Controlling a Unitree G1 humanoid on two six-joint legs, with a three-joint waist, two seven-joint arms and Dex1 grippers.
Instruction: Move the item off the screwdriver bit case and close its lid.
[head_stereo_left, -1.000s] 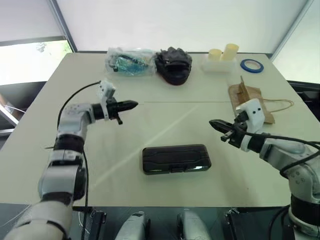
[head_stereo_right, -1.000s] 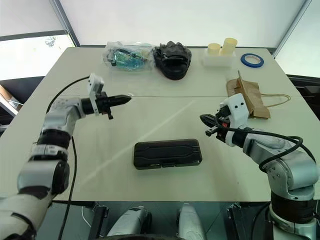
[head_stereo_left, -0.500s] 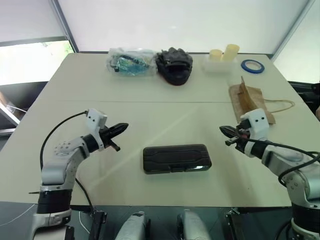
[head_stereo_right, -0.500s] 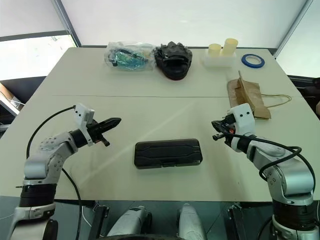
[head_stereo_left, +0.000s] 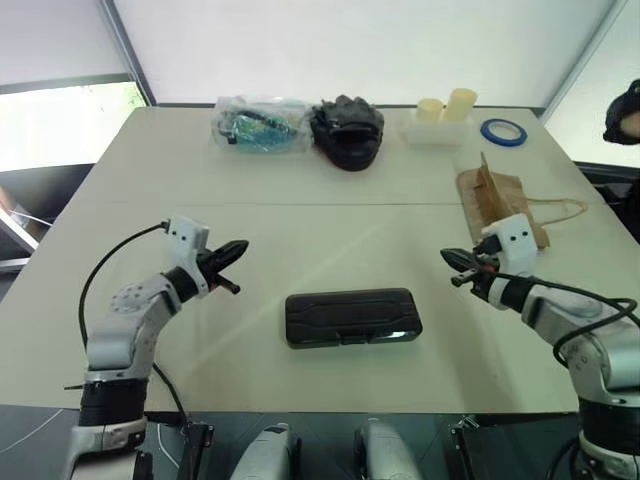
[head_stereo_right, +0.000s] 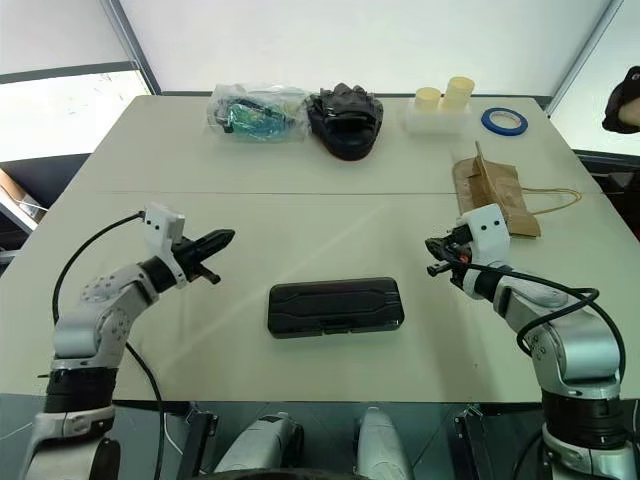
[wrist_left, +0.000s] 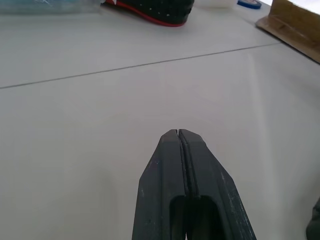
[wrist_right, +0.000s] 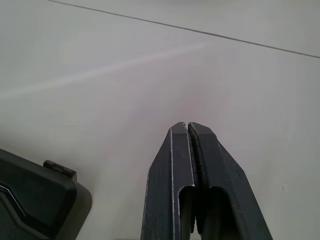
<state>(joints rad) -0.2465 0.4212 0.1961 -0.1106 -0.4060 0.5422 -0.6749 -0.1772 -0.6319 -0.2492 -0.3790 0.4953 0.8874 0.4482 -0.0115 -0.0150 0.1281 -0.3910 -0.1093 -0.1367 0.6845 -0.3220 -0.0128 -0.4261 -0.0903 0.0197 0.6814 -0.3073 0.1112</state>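
Observation:
The dark screwdriver bit case (head_stereo_left: 351, 317) lies flat near the table's front edge, its lid down, with nothing on it. A corner of it with a small latch tab (wrist_right: 59, 169) shows in the right wrist view. The brown paper bag, the item (head_stereo_left: 497, 203), rests at the right side of the table, its twine handles trailing right. My left gripper (head_stereo_left: 240, 246) hovers left of the case, shut and empty. On the case's right my right gripper (head_stereo_left: 447, 256) is shut and empty too, just in front of the bag.
Along the far edge lie a clear plastic bag of small parts (head_stereo_left: 258, 124), a black bundle of gloves (head_stereo_left: 347, 129), two pale cups on a tray (head_stereo_left: 445, 108) and a blue tape roll (head_stereo_left: 502, 131). A dark shape (head_stereo_left: 624, 113) shows at the right border.
The left arm has drawn back toward the front-left of the table, its gripper turning more toward the far side. The right gripper sank a little and shifted right. The case and bag stayed put.

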